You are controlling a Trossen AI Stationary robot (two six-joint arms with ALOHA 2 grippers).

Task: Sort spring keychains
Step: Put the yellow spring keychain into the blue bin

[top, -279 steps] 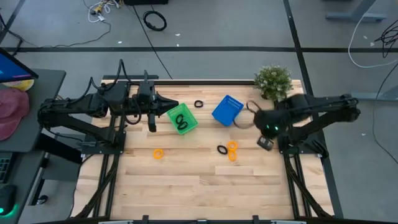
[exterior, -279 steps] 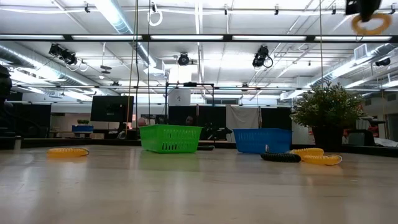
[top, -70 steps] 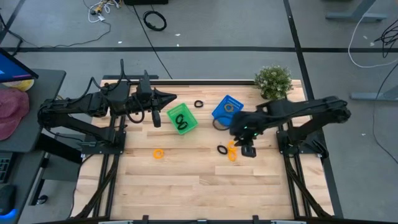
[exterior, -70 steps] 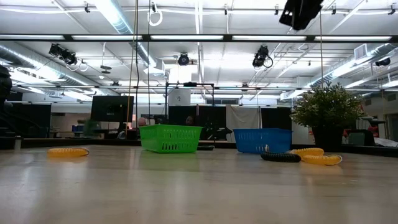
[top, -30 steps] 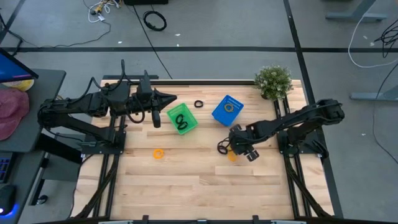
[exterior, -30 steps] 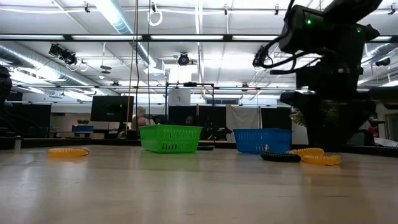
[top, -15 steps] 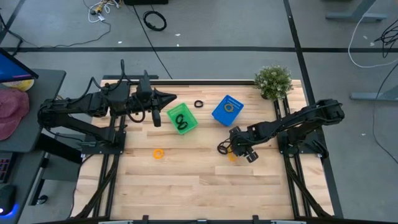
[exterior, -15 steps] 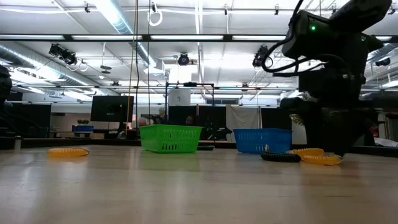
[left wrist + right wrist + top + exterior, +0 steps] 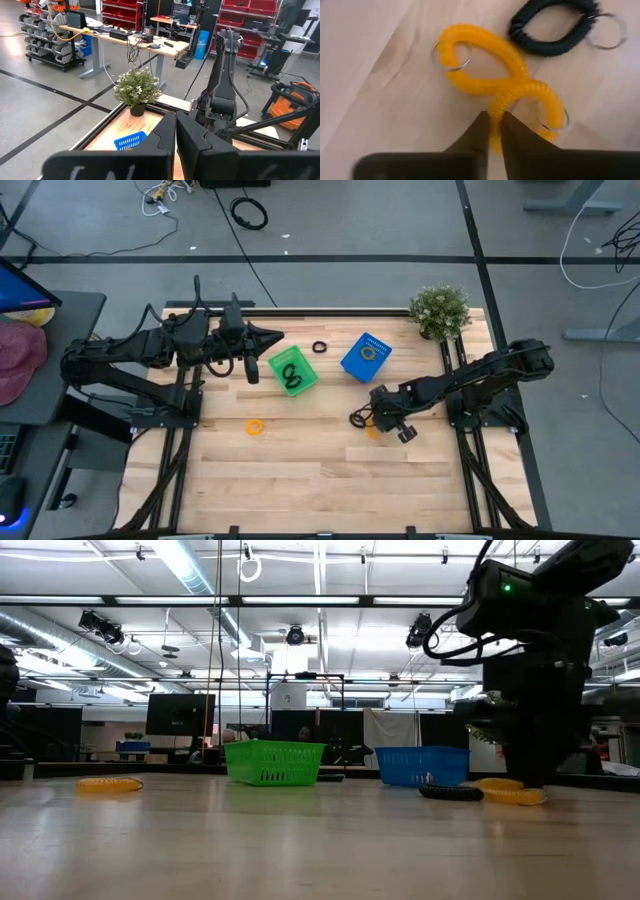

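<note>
Two orange spring keychains point(image 9: 480, 65) lie overlapping on the wooden table, with a black one point(image 9: 555, 27) beside them. My right gripper point(image 9: 492, 125) points steeply down at the table's right middle point(image 9: 377, 425) and is shut on the farther orange loop point(image 9: 527, 115). Another orange keychain point(image 9: 255, 426) lies left of centre, and a black one point(image 9: 319, 347) lies between the baskets. The green basket point(image 9: 292, 370) holds black keychains. The blue basket point(image 9: 365, 355) holds an orange one. My left gripper point(image 9: 175, 145) is shut and hovers high beside the green basket. My right gripper pinches the coil of the farther orange loop point(image 9: 495, 107) between its two fingertips, close to where the two orange loops cross. The fingers come from above, slanting down. The loop lies flat on the table.
A potted plant point(image 9: 438, 310) stands at the far right corner of the table. The two baskets stand along the far side. Bare wood stretches along the near half point(image 9: 320, 480).
My right gripper has sunk a long way onto the orange keychains and shut its fingers on the farther loop. The keychains lie where they were.
</note>
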